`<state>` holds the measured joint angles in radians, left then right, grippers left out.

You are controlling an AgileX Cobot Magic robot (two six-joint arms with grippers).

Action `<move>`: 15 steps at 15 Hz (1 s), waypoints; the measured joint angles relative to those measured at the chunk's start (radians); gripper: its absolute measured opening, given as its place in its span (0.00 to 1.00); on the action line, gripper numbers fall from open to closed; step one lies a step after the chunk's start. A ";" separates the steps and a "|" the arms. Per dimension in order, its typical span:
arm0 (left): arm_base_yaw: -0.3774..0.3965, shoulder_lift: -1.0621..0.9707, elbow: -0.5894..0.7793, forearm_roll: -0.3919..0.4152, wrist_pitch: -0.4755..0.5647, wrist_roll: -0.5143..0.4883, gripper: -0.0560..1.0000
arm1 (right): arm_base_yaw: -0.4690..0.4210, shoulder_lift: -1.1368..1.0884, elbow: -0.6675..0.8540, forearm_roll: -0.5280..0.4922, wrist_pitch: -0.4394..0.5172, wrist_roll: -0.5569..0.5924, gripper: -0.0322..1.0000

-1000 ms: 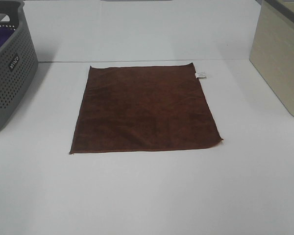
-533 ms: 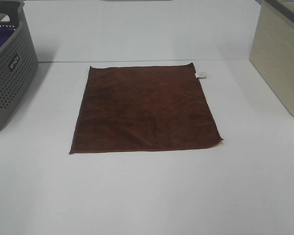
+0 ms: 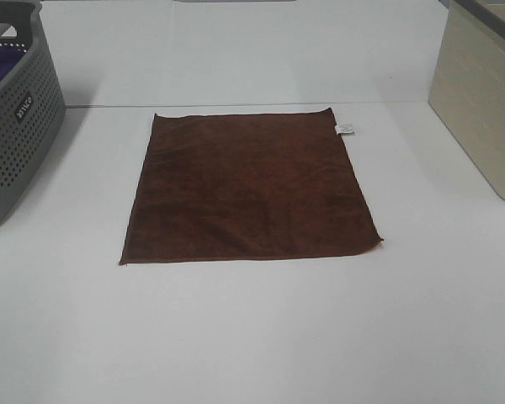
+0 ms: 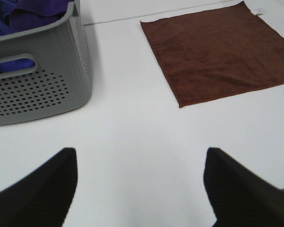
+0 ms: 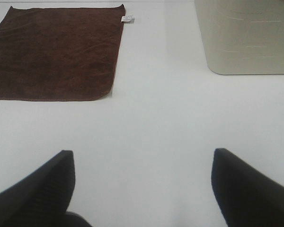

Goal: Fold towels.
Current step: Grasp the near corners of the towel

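A dark reddish-brown square towel [image 3: 248,187] lies flat and unfolded in the middle of the white table, with a small white tag [image 3: 345,128] at its far right corner. It also shows in the left wrist view [image 4: 218,49] and in the right wrist view [image 5: 54,52]. Neither gripper shows in the exterior high view. My left gripper [image 4: 141,187] is open and empty over bare table, well short of the towel's near left corner. My right gripper [image 5: 144,187] is open and empty over bare table, short of the towel's near right corner.
A grey perforated basket [image 3: 17,118] holding purple cloth [image 4: 23,12] stands at the left edge of the table. A beige bin [image 3: 484,93] stands at the right edge. The white table [image 3: 252,337] runs bare in front of the towel.
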<state>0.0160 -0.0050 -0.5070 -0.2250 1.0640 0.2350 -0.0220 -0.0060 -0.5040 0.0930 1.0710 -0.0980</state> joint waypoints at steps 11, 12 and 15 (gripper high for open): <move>0.000 0.000 0.000 0.000 0.000 0.000 0.73 | 0.000 0.000 0.000 0.000 0.000 0.000 0.76; 0.000 0.000 0.000 -0.001 0.000 0.000 0.73 | 0.000 0.000 0.000 0.000 0.000 0.000 0.76; 0.000 0.000 0.000 -0.023 -0.004 0.000 0.73 | 0.000 0.000 0.000 0.000 0.000 0.000 0.76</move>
<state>0.0160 -0.0050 -0.5070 -0.2480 1.0600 0.2350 -0.0220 -0.0060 -0.5040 0.0930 1.0710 -0.0980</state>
